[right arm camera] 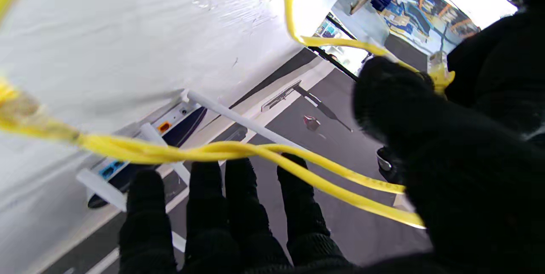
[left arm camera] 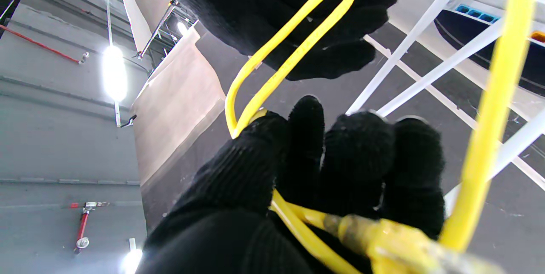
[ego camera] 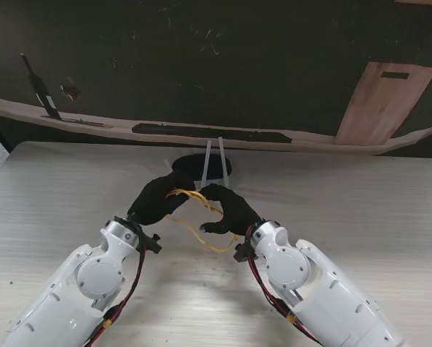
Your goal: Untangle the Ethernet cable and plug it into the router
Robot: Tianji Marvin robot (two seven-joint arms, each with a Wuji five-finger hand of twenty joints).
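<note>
The yellow Ethernet cable (ego camera: 201, 233) hangs in loops between my two black-gloved hands, above the table's middle. My left hand (ego camera: 158, 201) is shut on it; in the left wrist view its fingers (left arm camera: 340, 150) curl over the strands (left arm camera: 276, 65). My right hand (ego camera: 226, 210) faces it, almost touching, and is closing on the cable's other loops (right arm camera: 213, 152), which cross its fingertips (right arm camera: 221, 197). Just beyond both hands sits the dark router (ego camera: 201, 168) with three white antennas (ego camera: 223, 160). Its blue ports (right arm camera: 110, 167) and orange port (right arm camera: 164, 127) face the hands.
The pale wooden table (ego camera: 360, 217) spreads wide on both sides of the hands. A dark backdrop rises behind its far edge, with a wooden board (ego camera: 386, 101) leaning at the far right and a black strip (ego camera: 212, 133) along the ledge.
</note>
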